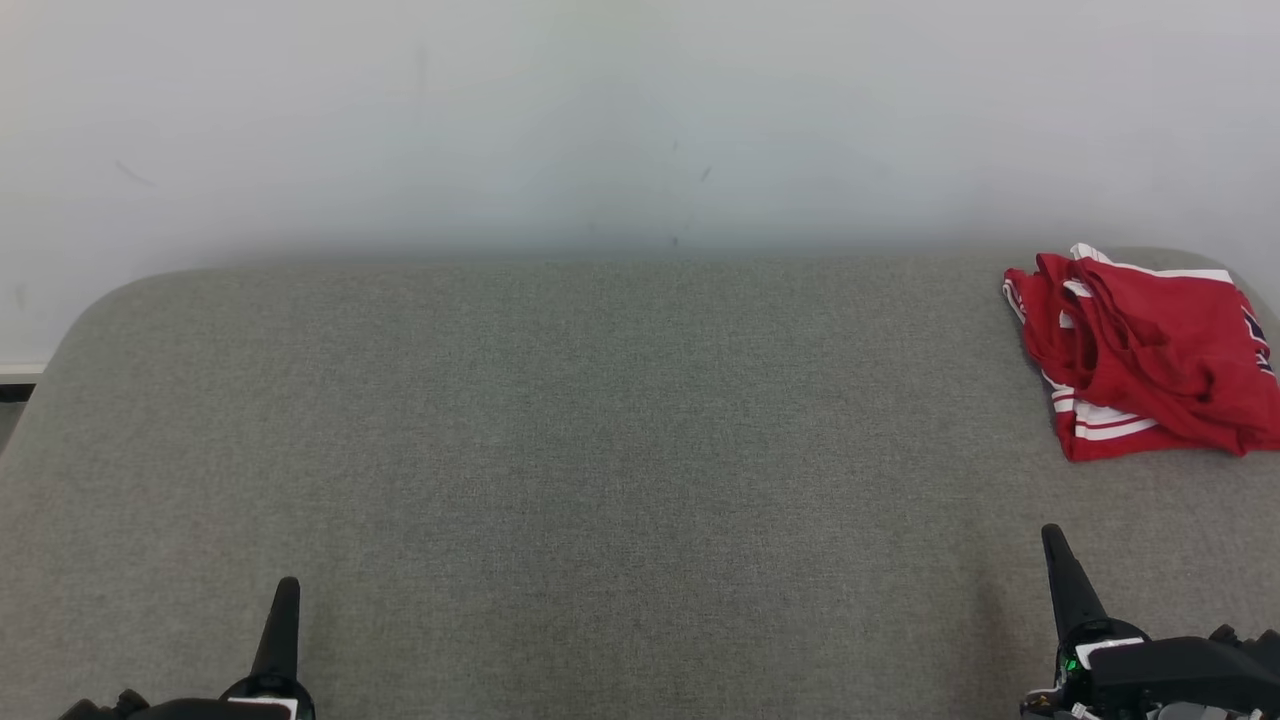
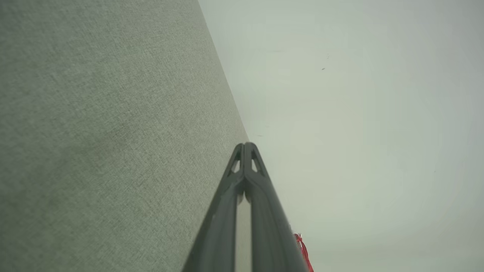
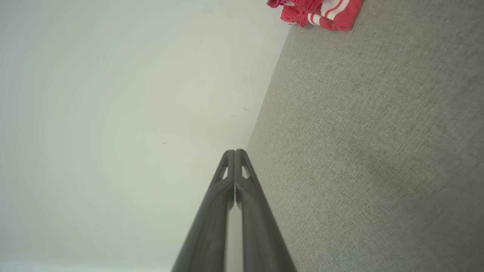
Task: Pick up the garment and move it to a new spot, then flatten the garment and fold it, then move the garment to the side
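The garment [image 1: 1150,360] is a red piece with white stripes, lying crumpled at the far right of the grey fabric surface [image 1: 600,450]. A corner of the garment [image 3: 321,11] shows at the top of the right wrist view, and a red sliver of the garment [image 2: 304,251] sits beside the fingers in the left wrist view. My left gripper [image 1: 288,588] rests at the lower left, shut and empty, far from the cloth. My right gripper [image 1: 1052,535] is at the lower right, shut and empty, a short way in front of the garment. The left gripper [image 2: 245,144] and the right gripper [image 3: 234,152] both have their fingertips pressed together.
A pale wall [image 1: 640,120] rises right behind the grey surface. The surface has rounded far corners, and its left edge [image 1: 40,370] drops off to the floor.
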You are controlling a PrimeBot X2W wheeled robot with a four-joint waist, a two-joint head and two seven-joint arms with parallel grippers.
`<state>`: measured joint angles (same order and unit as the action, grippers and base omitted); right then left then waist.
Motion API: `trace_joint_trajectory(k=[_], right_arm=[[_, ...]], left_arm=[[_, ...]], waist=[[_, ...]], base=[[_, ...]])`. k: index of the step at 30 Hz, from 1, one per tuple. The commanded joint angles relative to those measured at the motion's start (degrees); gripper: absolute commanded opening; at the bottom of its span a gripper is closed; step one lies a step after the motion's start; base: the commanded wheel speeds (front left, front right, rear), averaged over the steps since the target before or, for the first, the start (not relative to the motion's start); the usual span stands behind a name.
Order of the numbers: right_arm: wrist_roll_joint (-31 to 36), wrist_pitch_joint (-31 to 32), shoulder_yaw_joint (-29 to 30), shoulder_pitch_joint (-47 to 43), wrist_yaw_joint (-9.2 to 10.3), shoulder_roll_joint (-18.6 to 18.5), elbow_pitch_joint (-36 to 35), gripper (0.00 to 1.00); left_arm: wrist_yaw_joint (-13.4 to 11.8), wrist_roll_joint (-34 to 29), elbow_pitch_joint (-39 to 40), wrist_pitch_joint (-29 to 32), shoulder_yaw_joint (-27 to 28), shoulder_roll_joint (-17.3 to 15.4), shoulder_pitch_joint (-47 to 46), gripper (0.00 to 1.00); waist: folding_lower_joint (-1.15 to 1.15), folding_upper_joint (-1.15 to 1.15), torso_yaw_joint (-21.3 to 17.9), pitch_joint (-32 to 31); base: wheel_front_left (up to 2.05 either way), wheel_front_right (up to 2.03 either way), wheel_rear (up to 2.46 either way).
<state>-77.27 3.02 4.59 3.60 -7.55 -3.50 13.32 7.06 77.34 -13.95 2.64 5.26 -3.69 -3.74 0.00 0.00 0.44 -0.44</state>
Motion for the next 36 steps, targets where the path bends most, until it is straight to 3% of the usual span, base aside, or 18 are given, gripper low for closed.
trace_joint_trajectory(k=[1, 36], right_arm=[[-1.4, 0.3, 0.3, 0.9, 0.08, 0.1, -0.2, 0.00], [-15.4, 3.4, 1.7, 2.8, 0.12, 0.4, 0.7, 0.00]], left_arm=[[0.2, 1.1, 0.2, 0.3, 0.2, 0.1, -1.2, 0.00], [0.5, 15.0, -0.1, 4.1, 1.4, 0.9, -2.8, 0.00]], waist=[[0.00, 0.00, 0.0, 0.0], [0.00, 0.00, -0.4, 0.6]], base=[[0.00, 0.00, 0.00], [0.00, 0.00, 0.00]])
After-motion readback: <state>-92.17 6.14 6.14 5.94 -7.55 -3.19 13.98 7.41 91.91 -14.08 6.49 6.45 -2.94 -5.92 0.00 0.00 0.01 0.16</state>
